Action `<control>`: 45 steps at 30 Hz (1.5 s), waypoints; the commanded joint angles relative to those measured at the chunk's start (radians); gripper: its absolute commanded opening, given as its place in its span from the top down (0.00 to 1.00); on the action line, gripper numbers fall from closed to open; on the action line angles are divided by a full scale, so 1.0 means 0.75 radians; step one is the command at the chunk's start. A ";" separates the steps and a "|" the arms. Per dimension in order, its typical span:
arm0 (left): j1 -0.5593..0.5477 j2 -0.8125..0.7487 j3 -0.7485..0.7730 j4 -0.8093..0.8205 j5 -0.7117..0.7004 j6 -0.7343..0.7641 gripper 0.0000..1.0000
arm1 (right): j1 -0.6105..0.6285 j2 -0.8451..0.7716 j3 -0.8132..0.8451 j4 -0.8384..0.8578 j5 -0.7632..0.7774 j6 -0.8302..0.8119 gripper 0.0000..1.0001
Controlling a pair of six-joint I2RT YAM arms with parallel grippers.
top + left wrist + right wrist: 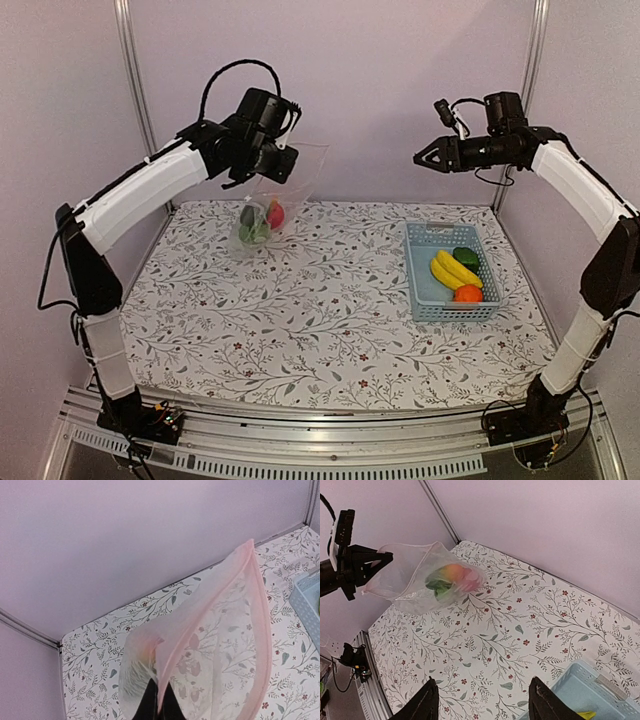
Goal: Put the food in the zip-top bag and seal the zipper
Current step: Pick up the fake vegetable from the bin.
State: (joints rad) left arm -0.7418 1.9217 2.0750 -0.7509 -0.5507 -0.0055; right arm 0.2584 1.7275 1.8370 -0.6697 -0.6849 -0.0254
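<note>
My left gripper [275, 160] is raised over the back left of the table, shut on the edge of the zip-top bag [290, 180]. The clear bag hangs from it, its bottom resting on the table with food inside: a red piece [275, 214] and green pieces [252, 226]. In the left wrist view my fingers [150, 700] pinch the bag beside its pinkish zipper [261, 630], and the mouth gapes open. My right gripper [425, 157] hovers high at the back right, open and empty. Its wrist view shows the bag [400, 572] and the food [452, 576] far off.
A light-blue basket [418, 275] stands on the right of the floral table cloth. It holds yellow bananas [455, 268], an orange [467, 293] and a dark green piece [465, 255]. Frame posts rise at the back corners.
</note>
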 commanded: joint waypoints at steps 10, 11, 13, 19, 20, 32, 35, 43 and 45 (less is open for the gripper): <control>-0.033 0.080 -0.205 -0.035 0.131 -0.136 0.99 | 0.012 -0.066 -0.312 -0.072 0.062 -0.244 0.38; -0.036 0.085 -0.193 -0.055 0.131 -0.148 0.95 | 0.012 -0.066 -0.312 -0.077 0.062 -0.248 0.38; -0.045 0.095 -0.172 -0.090 0.114 -0.177 0.79 | 0.011 -0.067 -0.312 -0.085 0.059 -0.256 0.38; -0.081 0.090 -0.184 -0.159 0.088 -0.213 0.73 | 0.013 -0.060 -0.320 -0.091 0.037 -0.254 0.38; -0.084 0.089 -0.192 -0.166 0.092 -0.221 0.73 | 0.013 -0.058 -0.320 -0.091 0.036 -0.255 0.38; -0.095 0.084 -0.220 -0.178 0.119 -0.264 0.92 | 0.013 -0.084 -0.384 -0.122 0.188 -0.322 0.37; -0.095 0.079 -0.231 -0.150 0.127 -0.259 0.96 | 0.005 -0.092 -0.412 -0.129 0.273 -0.347 0.36; -0.095 0.058 -0.274 -0.069 0.173 -0.259 1.00 | -0.081 -0.072 -0.426 -0.174 0.373 -0.372 0.35; -0.095 0.050 -0.286 -0.056 0.175 -0.255 1.00 | -0.093 -0.063 -0.428 -0.183 0.418 -0.390 0.35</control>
State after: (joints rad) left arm -0.8047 1.9877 1.8828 -0.8288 -0.4400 -0.1955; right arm 0.2138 1.6913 1.5291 -0.7696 -0.4530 -0.2859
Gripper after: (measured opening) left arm 0.004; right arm 0.646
